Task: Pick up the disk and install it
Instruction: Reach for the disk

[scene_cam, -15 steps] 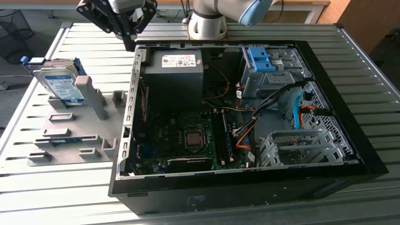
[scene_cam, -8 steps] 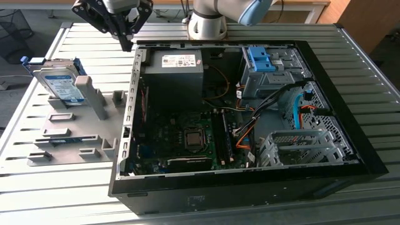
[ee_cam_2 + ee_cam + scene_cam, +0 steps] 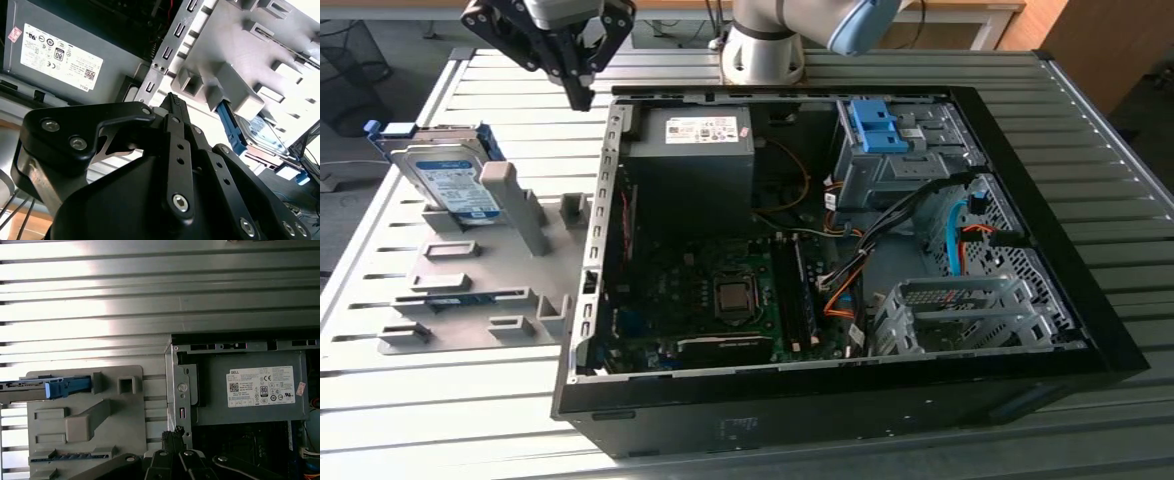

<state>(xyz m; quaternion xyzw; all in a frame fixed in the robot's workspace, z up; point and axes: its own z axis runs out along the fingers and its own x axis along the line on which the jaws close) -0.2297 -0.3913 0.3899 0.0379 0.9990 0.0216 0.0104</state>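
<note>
Disk, exterior view: the disk (image 3: pixel 447 180) stands on edge, leaning a little, in a slot at the far end of a grey holder (image 3: pixel 480 290). This is on the exterior view's left side of the worktop (image 3: pixel 440 420). Its label faces the camera and blue rails run along its edges.
Hand, exterior view: the hand (image 3: pixel 578 95) hangs from the arm (image 3: pixel 767 45) above the worktop, beside the far left corner of the open computer case (image 3: pixel 854 410). Its fingers are pressed together to a point with nothing between them. It is apart from the disk and touches nothing.
Case, exterior view: the case lies open on its side to the right of the holder. A power supply (image 3: pixel 694 160) with a white sticker sits at its far left. A blue bracket (image 3: pixel 874 125) sits at its far right, and a silver cage (image 3: pixel 961 310) lies nearer.
Disk, second wrist view: the disk (image 3: pixel 265 137) is partly hidden behind the raised blocks of the holder (image 3: pixel 235 50).
Hand, second wrist view: the hand (image 3: pixel 173 100) has its tips closed on each other and empty, with the power supply (image 3: pixel 65 55) beyond it.
Disk, first wrist view: the disk (image 3: pixel 60 388) shows edge-on as a thin strip with a blue rail, seated in the holder (image 3: pixel 120 430).
Hand, first wrist view: the closed tips of the hand (image 3: pixel 177 432) lie over the gap between the holder and the case wall, near the power supply (image 3: pixel 250 390).
</note>
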